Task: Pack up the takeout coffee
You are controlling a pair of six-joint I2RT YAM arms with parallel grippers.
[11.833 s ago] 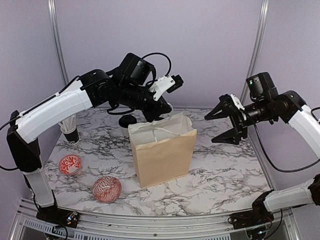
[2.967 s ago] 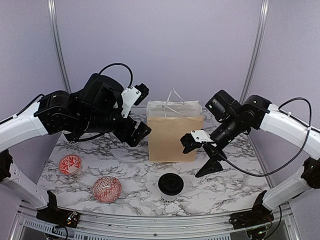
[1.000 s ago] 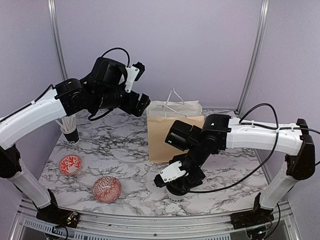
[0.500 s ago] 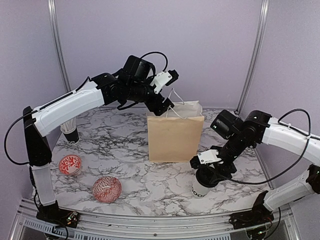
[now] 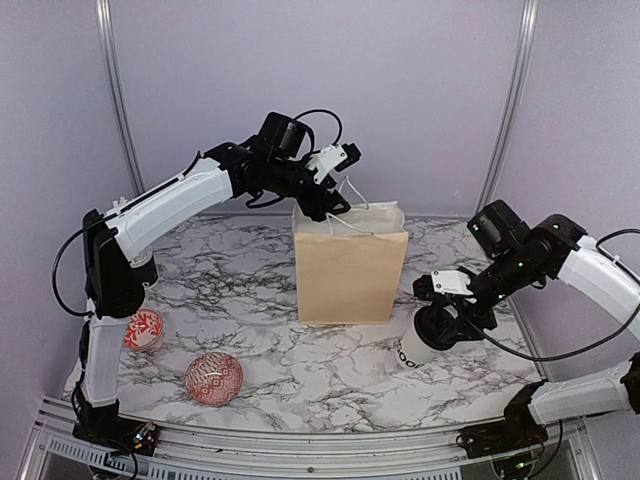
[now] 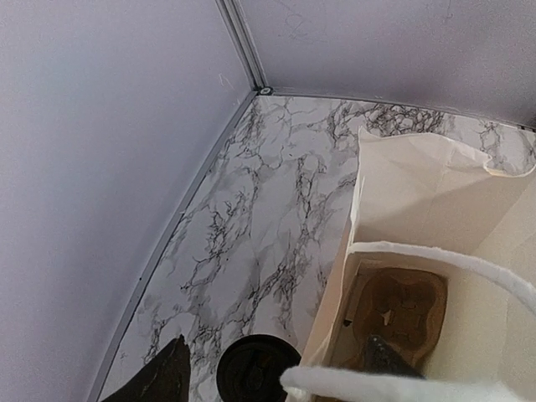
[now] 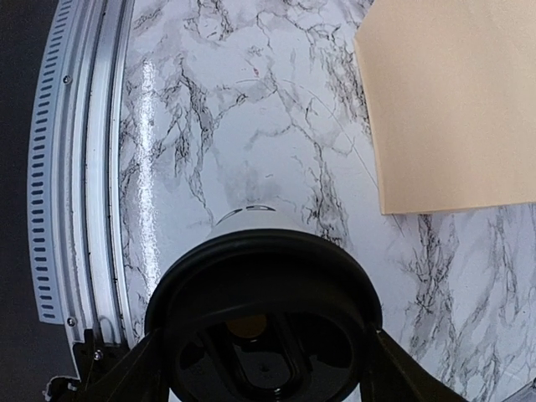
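A white takeout coffee cup (image 5: 408, 352) with a black lid (image 7: 264, 276) hangs tilted just above the table, right of the tan paper bag (image 5: 350, 270). My right gripper (image 5: 440, 325) is shut on the cup just under the lid rim, which fills the right wrist view between the fingers (image 7: 130, 377). My left gripper (image 5: 333, 207) is at the bag's open top, jaws apart. In the left wrist view one finger (image 6: 159, 381) is outside the bag and the other inside, with the white handle (image 6: 402, 387) between them. The brown carrier (image 6: 406, 301) lies on the bag's floor. A second lidded cup (image 6: 251, 373) stands outside the bag wall.
Two red-and-white patterned bowls (image 5: 140, 328) (image 5: 213, 377) sit at the front left. The table's metal front rail (image 7: 84, 167) runs close below the held cup. Upright frame posts (image 5: 505, 110) stand at the back corners.
My right gripper has carried the cup from the front middle of the table to the right of the bag. My left gripper has moved to the bag's mouth and its jaws have narrowed.
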